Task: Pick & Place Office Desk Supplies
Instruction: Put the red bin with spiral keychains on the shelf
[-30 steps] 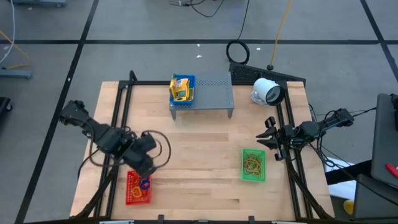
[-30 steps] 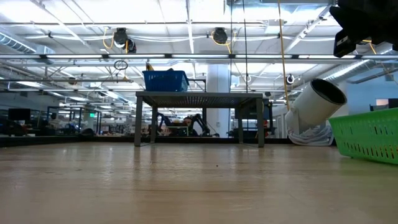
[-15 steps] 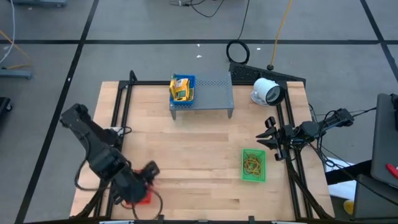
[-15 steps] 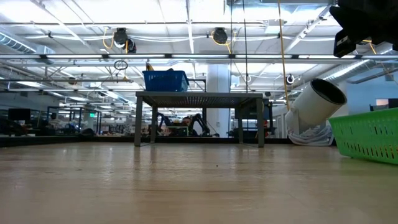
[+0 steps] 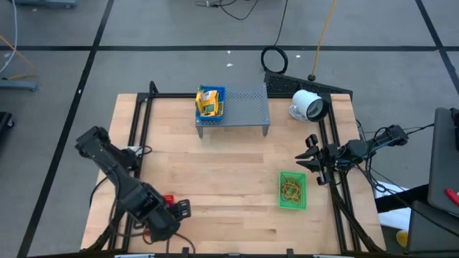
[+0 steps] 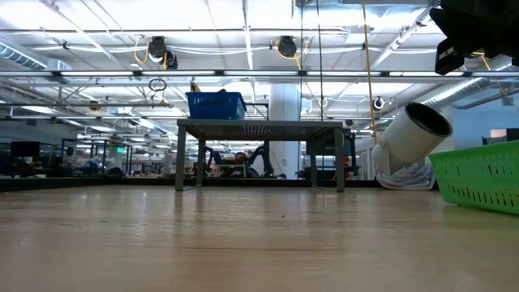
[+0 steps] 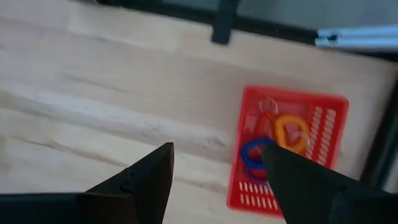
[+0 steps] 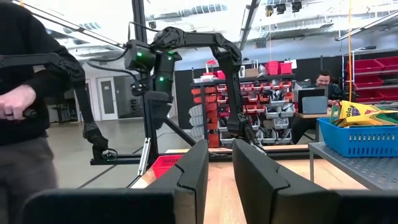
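My left gripper [image 5: 181,210] hovers open over the table's near left corner. The arm covers most of the red basket [image 5: 168,198] there. In the left wrist view the gripper [image 7: 217,152] touches nothing. The red basket [image 7: 286,152] lies just past its fingertips, holding an orange band [image 7: 288,132] and a blue band [image 7: 254,152]. A blue basket [image 5: 211,102] with a yellow crayon pack [image 5: 208,104] stands on the grey stand. The green basket [image 5: 292,190] holds tan bands. My right gripper [image 5: 308,159] waits at the table's right edge, its fingers [image 8: 193,168] a narrow gap apart.
The grey perforated stand [image 5: 244,107] sits at the table's far middle. A white round device [image 5: 308,105] lies at the far right corner. Black frame rails [image 5: 138,129] run along both sides. Bare wood [image 5: 229,186] lies between the red and green baskets. A person [image 8: 25,93] stands beyond the table.
My left arm has swung from over the far end of the red basket toward the table's near edge. It has turned, and its gripper now points toward the table's right. The red basket, open to view a second ago, is now mostly covered by the arm.
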Action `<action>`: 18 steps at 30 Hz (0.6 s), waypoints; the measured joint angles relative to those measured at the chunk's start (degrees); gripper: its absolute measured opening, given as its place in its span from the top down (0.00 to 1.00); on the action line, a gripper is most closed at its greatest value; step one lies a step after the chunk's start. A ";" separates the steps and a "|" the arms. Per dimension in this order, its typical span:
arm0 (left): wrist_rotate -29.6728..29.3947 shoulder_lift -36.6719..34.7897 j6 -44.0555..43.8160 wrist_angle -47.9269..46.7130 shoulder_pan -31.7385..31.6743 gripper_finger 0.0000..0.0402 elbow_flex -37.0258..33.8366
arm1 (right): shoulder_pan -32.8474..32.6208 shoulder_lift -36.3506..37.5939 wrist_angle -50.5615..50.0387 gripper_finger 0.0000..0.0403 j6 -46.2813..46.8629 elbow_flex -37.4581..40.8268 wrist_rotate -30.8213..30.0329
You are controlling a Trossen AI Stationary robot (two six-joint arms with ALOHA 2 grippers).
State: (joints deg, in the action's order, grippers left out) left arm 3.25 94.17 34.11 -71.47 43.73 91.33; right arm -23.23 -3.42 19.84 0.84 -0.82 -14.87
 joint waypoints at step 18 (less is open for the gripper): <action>1.41 5.64 7.52 4.15 -2.91 0.37 -3.77 | -0.01 0.02 -0.01 0.84 0.00 0.00 0.00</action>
State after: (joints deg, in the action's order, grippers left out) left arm 4.67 99.81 41.63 -67.32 40.82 87.56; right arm -23.23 -3.40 19.82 0.85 -0.82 -14.87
